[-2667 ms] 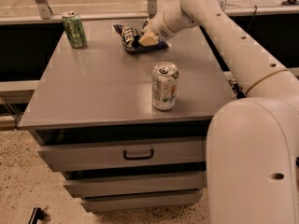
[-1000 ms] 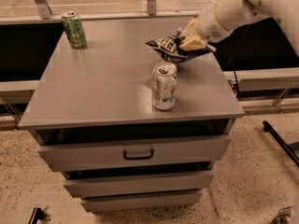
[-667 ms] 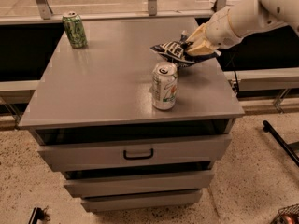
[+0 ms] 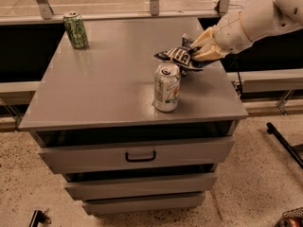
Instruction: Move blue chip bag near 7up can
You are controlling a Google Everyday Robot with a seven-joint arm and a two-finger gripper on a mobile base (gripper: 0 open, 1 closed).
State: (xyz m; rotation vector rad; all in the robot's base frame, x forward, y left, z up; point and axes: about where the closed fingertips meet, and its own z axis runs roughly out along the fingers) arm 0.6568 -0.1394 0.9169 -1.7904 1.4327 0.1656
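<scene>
The white arm [image 4: 267, 15] enters from the upper right and slopes down leftward to a rounded wrist [image 4: 231, 32], with its tan gripper [image 4: 201, 47] held low over the right side of the bench [image 4: 104, 84], fingers [image 4: 206, 36] clamped upon one end of the blue chip bag [image 4: 176, 56].

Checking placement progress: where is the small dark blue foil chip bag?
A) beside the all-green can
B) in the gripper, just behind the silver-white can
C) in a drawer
B: the gripper, at the right side of the grey table, is shut on the dark blue foil chip bag just behind the silver-white 7up can.
</scene>
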